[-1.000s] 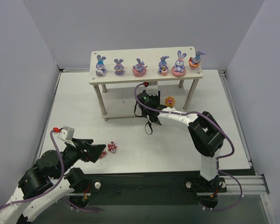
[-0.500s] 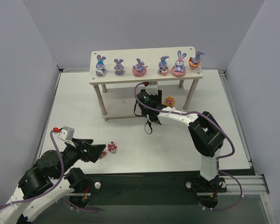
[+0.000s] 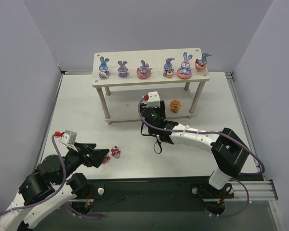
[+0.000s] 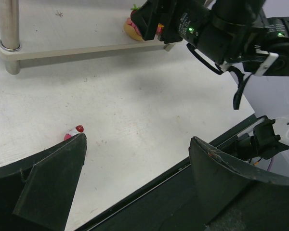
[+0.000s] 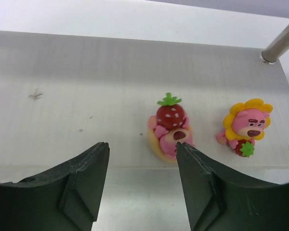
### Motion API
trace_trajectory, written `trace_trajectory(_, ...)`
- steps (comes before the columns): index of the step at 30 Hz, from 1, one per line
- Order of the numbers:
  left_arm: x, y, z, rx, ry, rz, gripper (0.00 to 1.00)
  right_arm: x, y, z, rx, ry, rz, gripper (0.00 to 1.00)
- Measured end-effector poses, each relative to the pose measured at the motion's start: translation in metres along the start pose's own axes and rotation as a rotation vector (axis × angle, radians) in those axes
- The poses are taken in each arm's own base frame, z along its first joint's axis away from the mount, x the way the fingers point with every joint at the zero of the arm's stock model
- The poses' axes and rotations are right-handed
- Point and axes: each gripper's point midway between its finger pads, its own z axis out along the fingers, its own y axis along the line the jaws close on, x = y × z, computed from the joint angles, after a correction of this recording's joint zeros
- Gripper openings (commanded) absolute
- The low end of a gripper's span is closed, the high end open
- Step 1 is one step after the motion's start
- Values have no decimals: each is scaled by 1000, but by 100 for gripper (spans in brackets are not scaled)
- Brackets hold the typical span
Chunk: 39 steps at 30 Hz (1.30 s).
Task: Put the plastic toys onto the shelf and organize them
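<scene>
The pale shelf (image 3: 149, 58) stands at the back with six purple-blue bunnies (image 3: 144, 70) in a row on its top board. On its lower board (image 5: 62, 72) stand a strawberry-topped pink cake piece (image 5: 169, 127) and a yellow-petalled pink piece (image 5: 245, 126), the latter also in the top view (image 3: 175, 105). My right gripper (image 5: 142, 147) is open and empty, just in front of the lower board's edge (image 3: 152, 107). My left gripper (image 3: 102, 155) is open and empty near the front. A red-pink piece (image 3: 115, 152) and a smaller one (image 3: 106, 159) lie on the table beside it; one shows by my left finger (image 4: 76, 131).
The shelf's thin legs (image 3: 104, 106) stand at the corners of the lower board. Grey walls close the left, right and back. The table's dark front rail (image 3: 149, 185) runs by the arm bases.
My right gripper has drawn back from under the shelf toward the near side. The left arm has not moved.
</scene>
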Motion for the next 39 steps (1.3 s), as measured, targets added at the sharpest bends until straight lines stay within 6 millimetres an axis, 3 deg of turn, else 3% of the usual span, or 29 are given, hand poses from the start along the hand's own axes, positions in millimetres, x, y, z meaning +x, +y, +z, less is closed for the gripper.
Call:
trace_trajectory(3,0,0,0,-1,0,0,97,-5,14,-23,-98,-15,-2,59)
trace_trajectory(6,0,0,0,-1,-2,-1,97,3,36,-48,-257,2,-10,61)
trace_trajectory(10,-2,1,-2,2,-15,-5,97,22,75,-80,-481,48,-47,66)
trace_trajectory(15,-6,0,-6,11,-35,-11,97,55,126,-134,-750,87,-118,71)
trace_trajectory(18,-7,0,-7,16,-43,-14,97,70,152,-157,-842,92,-139,82)
trace_trajectory(21,-7,0,-7,16,-45,-15,97,85,171,-172,-883,89,-144,84)
trace_trajectory(25,-7,0,-7,16,-46,-15,97,102,185,-179,-873,90,-136,83)
trace_trajectory(29,-7,0,-7,17,-46,-16,97,115,190,-172,-808,92,-135,78)
trace_trajectory(39,-7,0,-7,17,-45,-15,97,119,193,-149,-692,43,-115,74)
